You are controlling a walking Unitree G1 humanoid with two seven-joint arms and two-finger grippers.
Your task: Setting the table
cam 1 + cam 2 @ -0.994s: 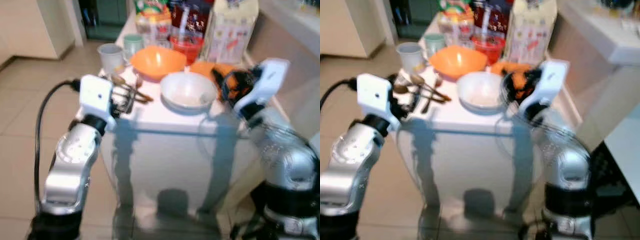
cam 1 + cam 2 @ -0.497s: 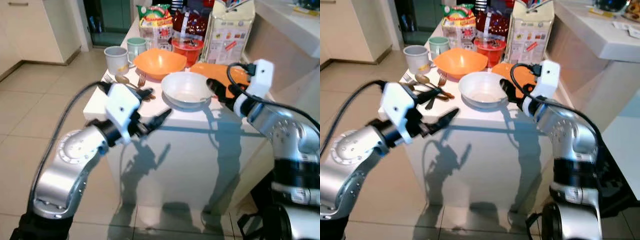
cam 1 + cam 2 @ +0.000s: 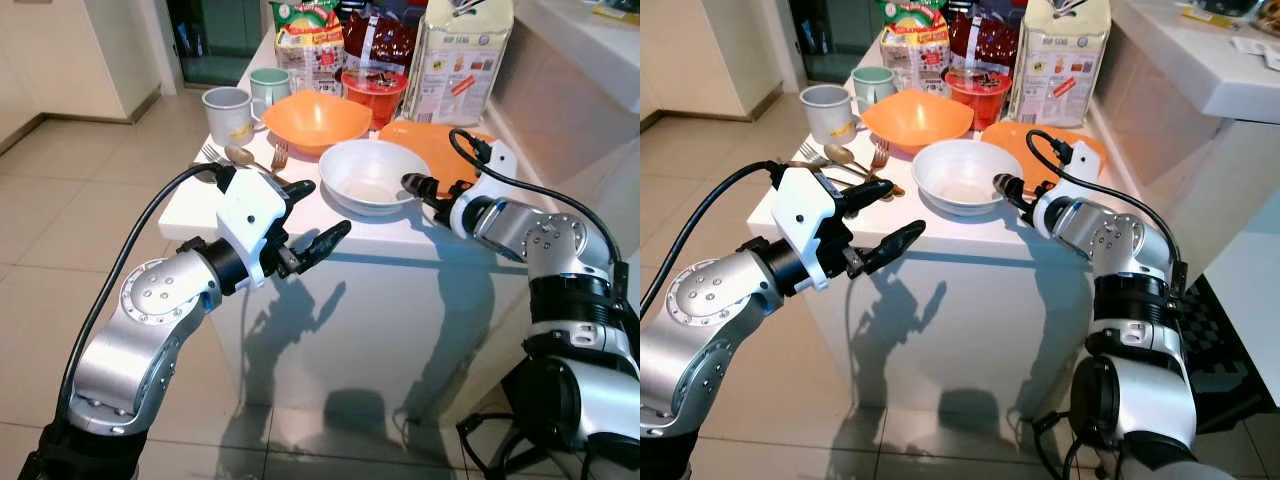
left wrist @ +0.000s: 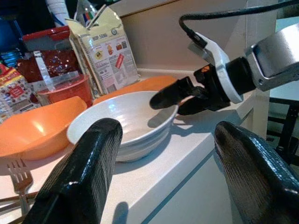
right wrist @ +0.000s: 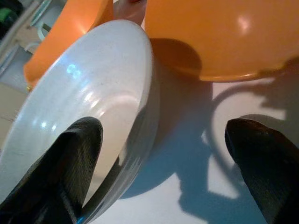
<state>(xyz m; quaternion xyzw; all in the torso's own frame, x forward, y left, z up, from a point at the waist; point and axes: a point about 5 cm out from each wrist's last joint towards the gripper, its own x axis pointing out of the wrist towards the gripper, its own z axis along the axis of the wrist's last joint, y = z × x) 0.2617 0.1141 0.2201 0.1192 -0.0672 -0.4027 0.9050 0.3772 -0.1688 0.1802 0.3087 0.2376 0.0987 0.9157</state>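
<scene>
White bowl (image 3: 366,176) — right gripper (image 3: 420,192) now straddling its rim, left gripper (image 3: 312,214) moved and turned.

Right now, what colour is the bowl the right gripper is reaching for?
White; the round ceramic bowl shows best in the right eye view.

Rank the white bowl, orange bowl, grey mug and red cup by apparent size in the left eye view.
1. white bowl
2. orange bowl, close to it and farther away, so unsure
3. red cup
4. grey mug, nearly alike

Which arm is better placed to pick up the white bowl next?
Right. The right gripper is open at the white bowl's rim, one finger over it. The left gripper hangs open off the table's front edge.
</scene>
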